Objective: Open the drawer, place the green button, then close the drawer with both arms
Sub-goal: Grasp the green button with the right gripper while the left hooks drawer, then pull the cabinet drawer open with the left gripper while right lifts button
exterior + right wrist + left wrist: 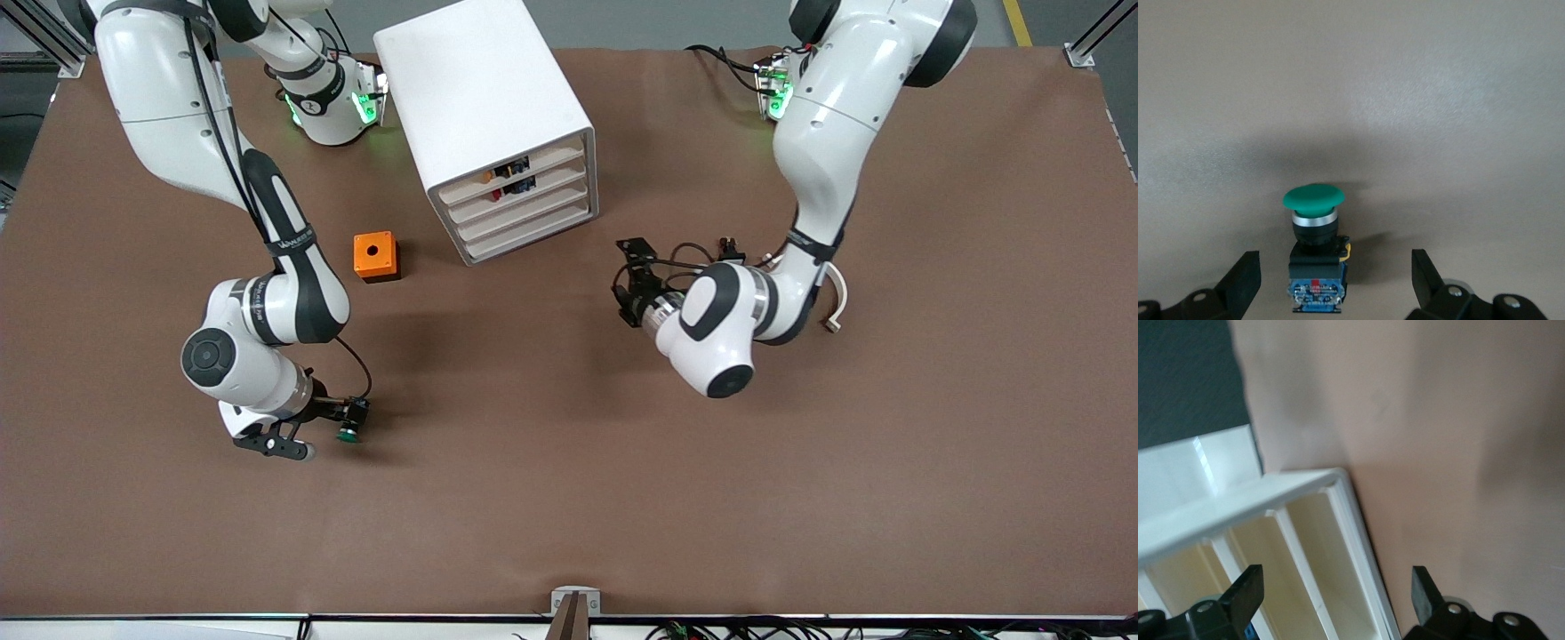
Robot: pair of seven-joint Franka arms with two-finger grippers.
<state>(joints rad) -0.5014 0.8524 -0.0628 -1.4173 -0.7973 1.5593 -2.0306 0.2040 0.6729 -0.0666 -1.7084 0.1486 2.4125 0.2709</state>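
The white cabinet [484, 89] stands toward the robots' side of the table. Its four slotted fronts are all shut, and the drawer [526, 220] is the third down. The button [348, 434], with a green cap [1313, 197] and a black-and-blue body, lies on its side on the brown table, nearer the front camera toward the right arm's end. My right gripper [349, 420] is open, with the button between its fingers [1245, 277] and untouched. My left gripper [624, 292] is open and empty, low over the table beside the cabinet's front. The left wrist view shows slotted fronts [1305, 553].
An orange cube with a round hole [376, 256] sits on the table beside the cabinet, toward the right arm's end. A small black part [729, 246] lies next to the left arm. The brown mat [569, 498] covers the table.
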